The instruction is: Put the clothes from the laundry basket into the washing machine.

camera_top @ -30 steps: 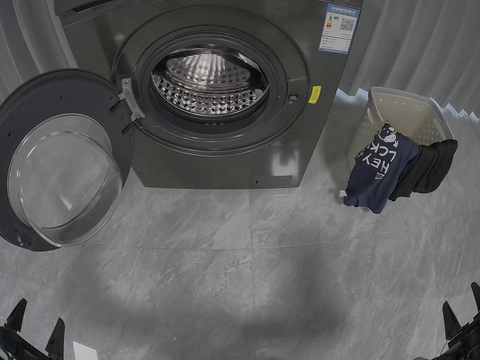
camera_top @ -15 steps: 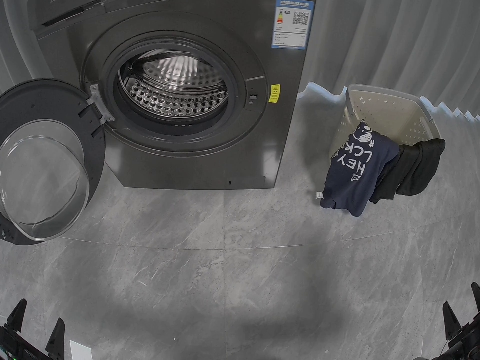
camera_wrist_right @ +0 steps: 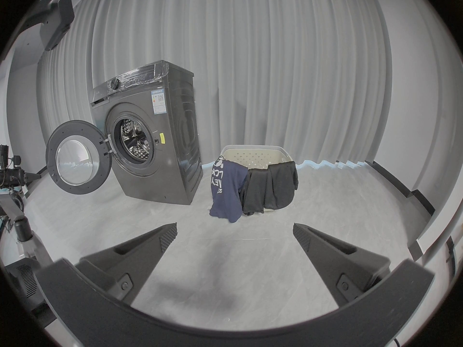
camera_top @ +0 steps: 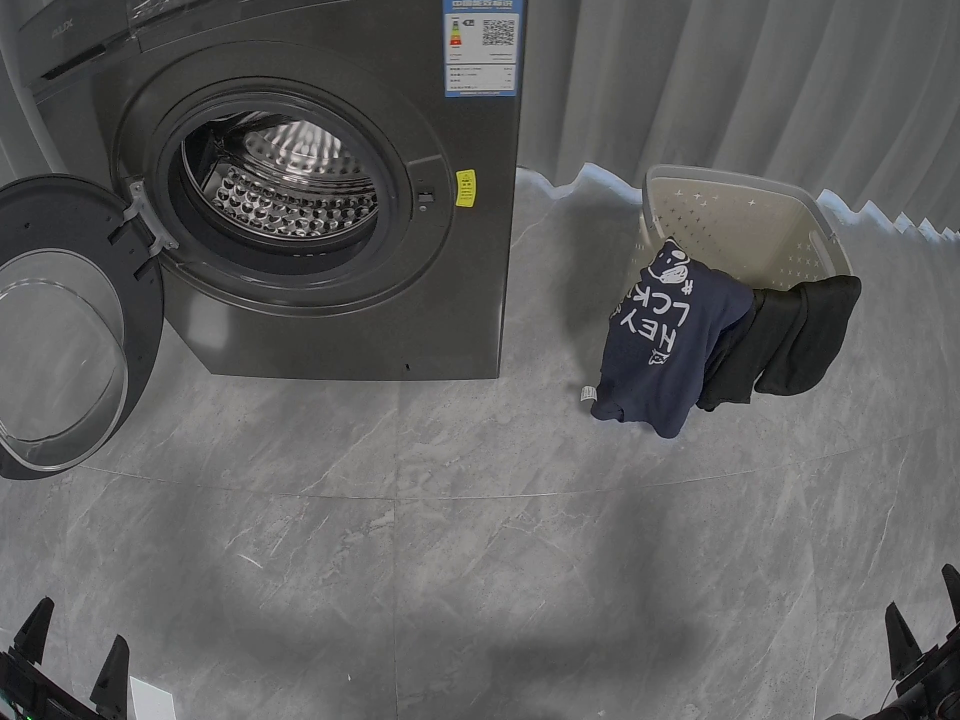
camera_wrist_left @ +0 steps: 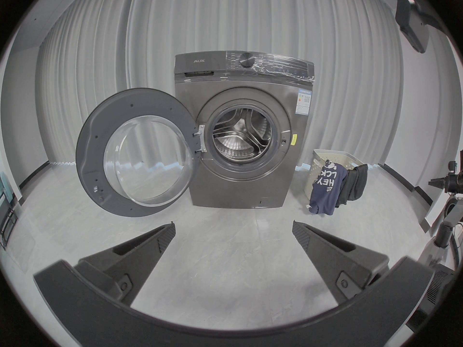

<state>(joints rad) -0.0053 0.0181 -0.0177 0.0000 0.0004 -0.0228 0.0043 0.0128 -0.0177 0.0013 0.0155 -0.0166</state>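
A grey washing machine (camera_top: 330, 282) stands at the left with its round door (camera_top: 60, 342) swung wide and the steel drum (camera_top: 280, 192) bare. To its right sits a cream laundry basket (camera_top: 745, 217). A navy printed shirt (camera_top: 670, 342) and a black garment (camera_top: 790, 337) hang over the basket's front rim. My left gripper (camera_top: 72, 657) is open low at the near left, far from the machine. My right gripper (camera_top: 925, 617) is open at the near right, well short of the basket. The wrist views show the machine (camera_wrist_left: 243, 136), the basket (camera_wrist_right: 255, 156) and the shirt (camera_wrist_right: 224, 186) beyond spread fingers.
Pale curtains (camera_top: 740, 72) hang behind the machine and basket. Grey tiled floor (camera_top: 480, 552) stretches wide between me and both. The open door juts out over the floor at the left.
The camera has turned to the right: machine and basket have slid left in the picture. Both grippers keep their places and stay open.
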